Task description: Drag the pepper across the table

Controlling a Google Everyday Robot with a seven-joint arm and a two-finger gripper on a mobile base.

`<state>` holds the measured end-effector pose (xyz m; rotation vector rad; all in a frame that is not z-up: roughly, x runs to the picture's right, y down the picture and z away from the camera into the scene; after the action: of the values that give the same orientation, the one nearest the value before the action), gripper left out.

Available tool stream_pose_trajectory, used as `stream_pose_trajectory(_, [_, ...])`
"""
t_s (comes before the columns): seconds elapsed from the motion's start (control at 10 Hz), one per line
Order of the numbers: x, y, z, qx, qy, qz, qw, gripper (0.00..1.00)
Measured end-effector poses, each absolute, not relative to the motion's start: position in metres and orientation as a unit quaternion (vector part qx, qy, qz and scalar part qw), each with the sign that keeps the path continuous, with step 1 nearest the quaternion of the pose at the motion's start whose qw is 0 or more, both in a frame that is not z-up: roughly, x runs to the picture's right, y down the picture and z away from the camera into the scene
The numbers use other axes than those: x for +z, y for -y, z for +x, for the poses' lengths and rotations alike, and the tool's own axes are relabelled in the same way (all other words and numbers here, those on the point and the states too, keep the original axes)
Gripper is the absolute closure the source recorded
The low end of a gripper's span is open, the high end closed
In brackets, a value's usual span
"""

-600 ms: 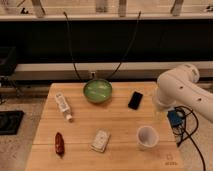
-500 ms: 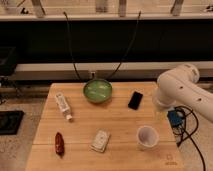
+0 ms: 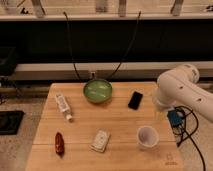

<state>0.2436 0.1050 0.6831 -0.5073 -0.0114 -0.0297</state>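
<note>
**Reach not yet begun: pepper lies far from my gripper**

The slim dark red chili-shaped pepper (image 3: pixel 59 143) lies on the light wooden butcher-block table (image 3: pixel 120 120), near its front left corner, with nothing touching it. My gripper (image 3: pixel 175 119) hangs high at the table's right edge, under my bulky white arm (image 3: pixel 180 90). It is spread wide and holds nothing. I judge that I am at the approach step and that no dragging has been done.

The next move calls for a long reach across the whole tabletop. On the way I must clear the white paper cup (image 3: pixel 147 136) and the small white packet (image 3: pixel 100 140), which both stand between me and the pepper. Then I must come down on or beside the pepper to push or pull it along the wood. The white tube with dark print (image 3: pixel 63 106) lies near it and should not be taken for it.

As for containers, the round green bowl (image 3: pixel 98 91) at the back looks empty. So does the cup, as far as I can see into it. A flat black phone (image 3: pixel 135 100) lies to the right of the bowl
</note>
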Motion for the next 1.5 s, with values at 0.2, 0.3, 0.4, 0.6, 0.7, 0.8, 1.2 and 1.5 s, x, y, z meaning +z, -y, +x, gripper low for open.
stream_pose_trajectory(0.2, [0.683,-0.105,0.244,-0.015,0.006,-0.251,0.968,0.20])
stream_pose_trajectory(0.3, [0.683,-0.105,0.244,-0.015,0.006,-0.251,0.968,0.20])
stream_pose_trajectory(0.4, [0.683,-0.105,0.244,-0.015,0.006,-0.251,0.968,0.20])
stream_pose_trajectory(0.6, [0.683,-0.105,0.244,-0.015,0.006,-0.251,0.968,0.20])
stream_pose_trajectory(0.7, [0.683,-0.105,0.244,-0.015,0.006,-0.251,0.968,0.20])
stream_pose_trajectory(0.8, [0.683,-0.105,0.244,-0.015,0.006,-0.251,0.968,0.20])
stream_pose_trajectory(1.2, [0.685,-0.103,0.213,-0.046,-0.003,-0.249,0.967,0.20])
stream_pose_trajectory(1.5, [0.687,-0.101,0.178,-0.089,-0.013,-0.248,0.965,0.20])
